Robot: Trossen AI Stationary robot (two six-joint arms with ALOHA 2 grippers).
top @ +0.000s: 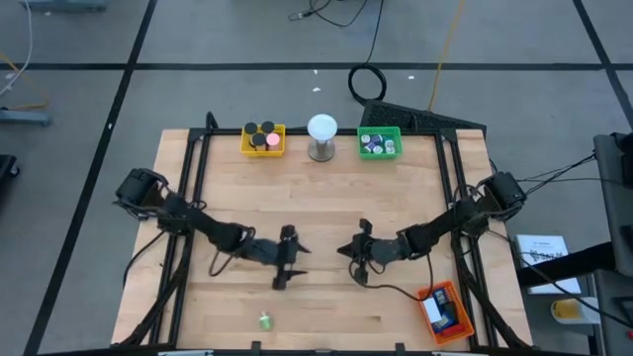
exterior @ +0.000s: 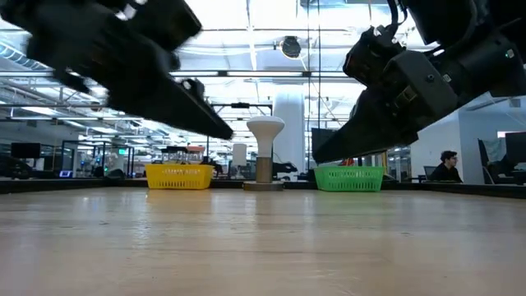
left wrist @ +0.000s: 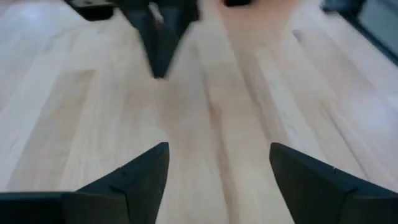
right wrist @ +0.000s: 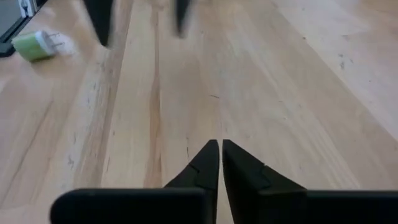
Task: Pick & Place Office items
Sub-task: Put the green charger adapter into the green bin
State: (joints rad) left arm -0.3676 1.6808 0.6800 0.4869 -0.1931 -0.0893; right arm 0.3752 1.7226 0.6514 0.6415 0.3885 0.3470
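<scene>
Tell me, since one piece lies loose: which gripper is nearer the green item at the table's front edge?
Left. The left gripper hangs just behind the green item; the right gripper is farther off to its right.

Black caps (top: 259,130): round, packed with a pink disc (top: 273,140) in the yellow tray (top: 280,149), left of the white ball on its stand (top: 321,129).
Small rolls (top: 374,144): clustered in the green tray (top: 395,133), right of the ball.
Green item (top: 265,319): lies alone on the table, well apart from the ball, near the front edge.
Blue and white blocks (top: 441,313): fill the orange tray (top: 453,292), front right of the ball.
</scene>
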